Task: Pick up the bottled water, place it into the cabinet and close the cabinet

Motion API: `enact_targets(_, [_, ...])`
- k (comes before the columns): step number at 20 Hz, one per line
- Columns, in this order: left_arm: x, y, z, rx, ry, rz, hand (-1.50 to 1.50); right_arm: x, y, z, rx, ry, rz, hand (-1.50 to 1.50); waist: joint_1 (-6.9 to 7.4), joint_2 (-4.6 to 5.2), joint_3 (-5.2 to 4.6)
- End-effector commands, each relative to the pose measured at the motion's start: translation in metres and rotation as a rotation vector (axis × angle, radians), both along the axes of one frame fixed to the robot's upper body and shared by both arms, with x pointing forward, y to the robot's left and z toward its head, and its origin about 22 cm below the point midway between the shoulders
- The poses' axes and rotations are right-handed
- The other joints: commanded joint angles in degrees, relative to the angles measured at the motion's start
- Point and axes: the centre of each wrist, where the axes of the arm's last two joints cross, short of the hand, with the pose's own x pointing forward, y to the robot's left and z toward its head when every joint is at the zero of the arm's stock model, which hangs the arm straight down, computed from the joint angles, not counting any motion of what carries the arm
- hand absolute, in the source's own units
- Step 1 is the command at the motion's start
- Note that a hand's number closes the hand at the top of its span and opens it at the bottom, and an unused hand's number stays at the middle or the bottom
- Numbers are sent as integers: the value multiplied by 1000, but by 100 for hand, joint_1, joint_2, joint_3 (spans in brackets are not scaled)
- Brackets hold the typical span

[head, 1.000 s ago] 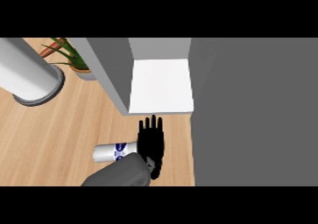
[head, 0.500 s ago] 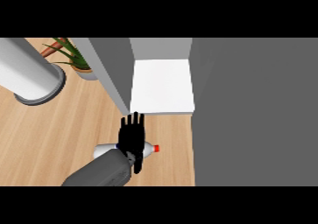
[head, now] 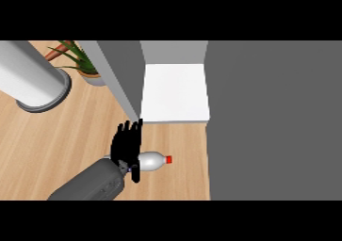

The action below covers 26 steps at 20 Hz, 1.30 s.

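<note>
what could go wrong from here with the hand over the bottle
1. The bottle lies on its side on the wooden floor, so it may roll away if the hand nudges it before closing.
2. The hand's fingers look straight, not curled round the bottle; lifting now would likely leave it behind.
3. The cabinet's grey wall stands just ahead of the fingertips, so a lift straight forward might clip its edge before reaching the white shelf.
</note>
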Motion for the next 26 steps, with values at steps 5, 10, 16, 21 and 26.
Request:
enact_targets(5, [-10, 40, -8, -123, 73, 48, -150, -19, 16, 44, 66, -67, 44, -150, 43, 16, 1])
enact_targets(10, [2, 41, -6, -201, 51, 57, 150, -21, 7, 45, 56, -76, 56, -150, -16, 31, -1])
enact_targets(16, [0, 52, -7, -360, 40, 129, 150, -33, 4, 46, 27, -90, 65, -150, -91, 15, -4])
enact_targets(21, [-31, 33, -19, -328, 81, 35, 150, -27, 7, 39, 40, -78, 6, -150, 55, 12, 5])
enact_targets(26, [-9, 27, 25, -973, -331, 248, 150, -25, -13, 6, 27, -64, -48, -150, 457, -103, -113])
